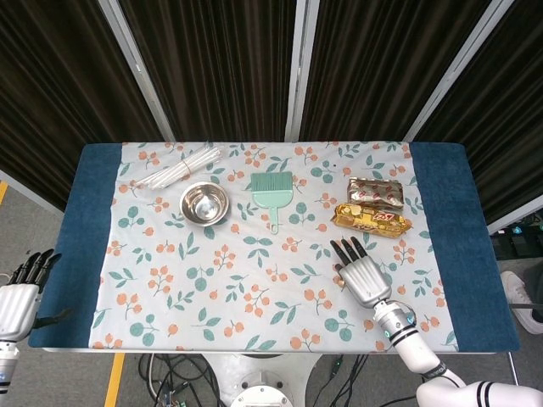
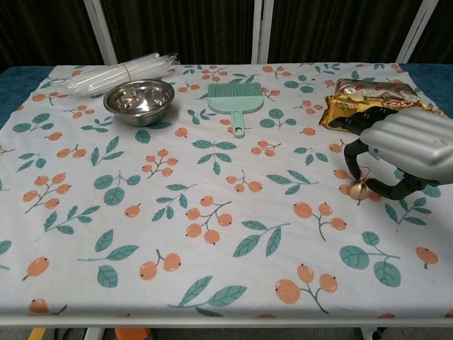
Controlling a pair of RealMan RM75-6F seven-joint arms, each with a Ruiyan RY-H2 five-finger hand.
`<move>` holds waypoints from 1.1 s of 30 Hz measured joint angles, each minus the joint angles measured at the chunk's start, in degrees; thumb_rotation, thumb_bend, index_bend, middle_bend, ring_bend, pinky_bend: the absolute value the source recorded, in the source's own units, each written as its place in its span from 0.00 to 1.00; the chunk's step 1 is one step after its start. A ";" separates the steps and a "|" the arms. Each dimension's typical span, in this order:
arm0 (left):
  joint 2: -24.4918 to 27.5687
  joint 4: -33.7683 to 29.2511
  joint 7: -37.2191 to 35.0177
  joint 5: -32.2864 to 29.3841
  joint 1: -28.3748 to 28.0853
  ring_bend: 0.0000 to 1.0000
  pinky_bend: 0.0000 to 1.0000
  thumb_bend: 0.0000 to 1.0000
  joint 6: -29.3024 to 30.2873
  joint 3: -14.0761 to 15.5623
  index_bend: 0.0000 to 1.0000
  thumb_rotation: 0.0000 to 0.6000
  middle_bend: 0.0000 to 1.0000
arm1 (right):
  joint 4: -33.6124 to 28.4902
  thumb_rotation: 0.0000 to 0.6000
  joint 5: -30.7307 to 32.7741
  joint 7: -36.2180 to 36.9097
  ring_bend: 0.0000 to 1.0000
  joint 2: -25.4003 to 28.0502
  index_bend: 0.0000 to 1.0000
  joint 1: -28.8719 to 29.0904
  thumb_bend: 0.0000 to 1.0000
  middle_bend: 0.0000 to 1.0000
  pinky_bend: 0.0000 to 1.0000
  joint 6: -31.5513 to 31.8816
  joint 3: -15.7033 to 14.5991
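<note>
Right hand (image 2: 407, 152), palm down over the floral tablecloth (image 2: 212, 234) at the near right of the table; its dark fingers (image 2: 352, 150) arch down around a small brass bell (image 2: 357, 189). The bell sits on the cloth directly beneath the curled fingers, its red cord rising toward them. Whether a fingertip actually pinches the cord cannot be told from either view. In the head view the same hand (image 1: 363, 273) appears with fingers extended side by side, and the bell is hidden under it.

Just beyond the fingertips lies a gold snack packet (image 2: 375, 110), and touching its far side a second, brown-and-silver packet (image 2: 375, 88); both are near the hand but apart from it.

Toward the table's middle, well apart from the hand, a mint-green hand brush (image 2: 236, 99) lies with its handle pointing to the near edge. Further left stands a steel bowl (image 2: 139, 99), upright, and just behind it a bundle of clear straws (image 2: 117, 74) banded at the middle.

Left hand (image 1: 19, 297), seen only in the head view, hangs off the table's near left corner beside the blue table edge (image 1: 76, 246); its fingers are extended together and it holds nothing.
</note>
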 measured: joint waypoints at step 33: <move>0.42 -0.14 -0.71 -0.12 -0.09 0.00 0.15 0.04 -0.74 0.24 0.09 1.00 0.04 | 0.09 1.00 -0.85 0.24 0.00 -0.25 0.51 0.17 0.37 0.00 0.00 0.08 -0.08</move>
